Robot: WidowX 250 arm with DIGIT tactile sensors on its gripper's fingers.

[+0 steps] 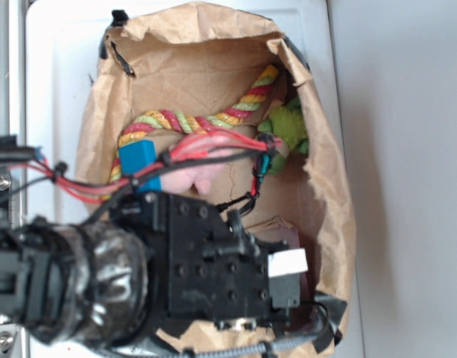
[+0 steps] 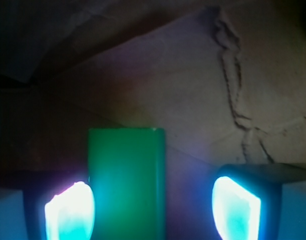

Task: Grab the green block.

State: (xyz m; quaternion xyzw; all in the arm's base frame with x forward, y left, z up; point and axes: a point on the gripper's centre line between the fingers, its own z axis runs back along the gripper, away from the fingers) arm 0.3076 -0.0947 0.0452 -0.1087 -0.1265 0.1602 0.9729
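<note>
Both tool (image 2: 153, 210) fingers spread wide; green block (image 2: 127, 180) lies between them.

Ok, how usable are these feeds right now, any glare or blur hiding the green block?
Wrist view: dim, but the green block is clear; both fingertips glow blown-out cyan. Exterior view: overexposed and soft, and the arm hides the block.

text: none legible | labels/brands/nos.: none | white tag (image 1: 287, 262) on arm: blank
</note>
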